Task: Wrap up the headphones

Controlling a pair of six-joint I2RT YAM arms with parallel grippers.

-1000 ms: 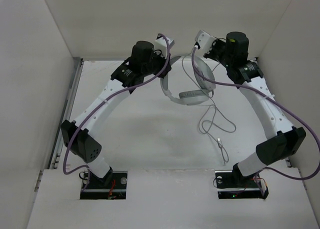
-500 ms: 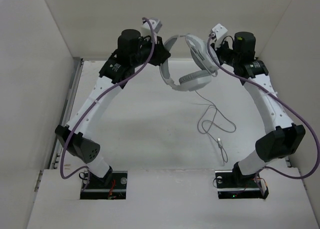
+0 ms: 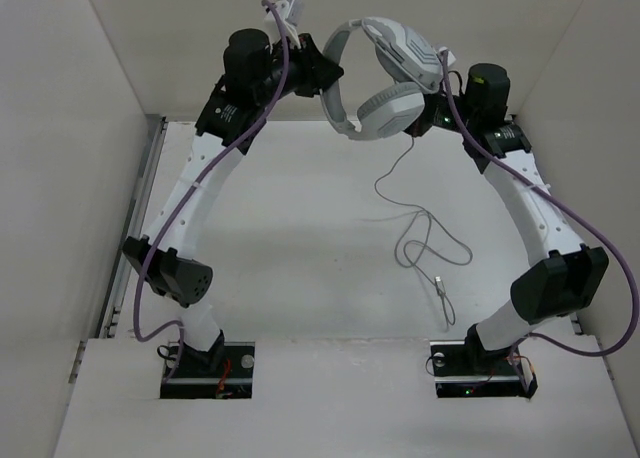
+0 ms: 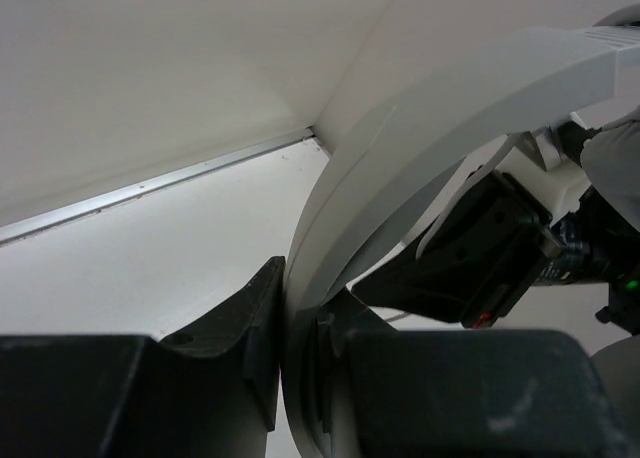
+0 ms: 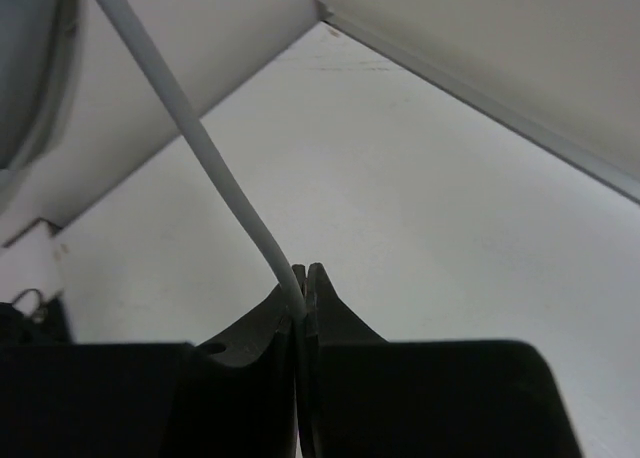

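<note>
Your left gripper (image 4: 283, 308) is raised high above the table's (image 3: 300, 258) far edge. Its jaws are clamped on the headband (image 4: 400, 148) of the headphones (image 3: 400, 46), and in the left wrist view the pale band runs up between the two fingers. The headphones hang in the air, clear of the table, over the middle of its far edge, with the earcups (image 3: 388, 108) on the side of your right arm. Your right gripper (image 5: 303, 278) sits somewhat lower above the table's far edge, to the right, close by the lower earcup. Its jaws are closed on the thin grey cable (image 5: 200, 143), pinched right at the fingertips. Below it, the cable drops to the table and lies in loose loops right of the table's centre. It ends in the plug (image 3: 440, 281), which rests on the table towards the near edge.
</note>
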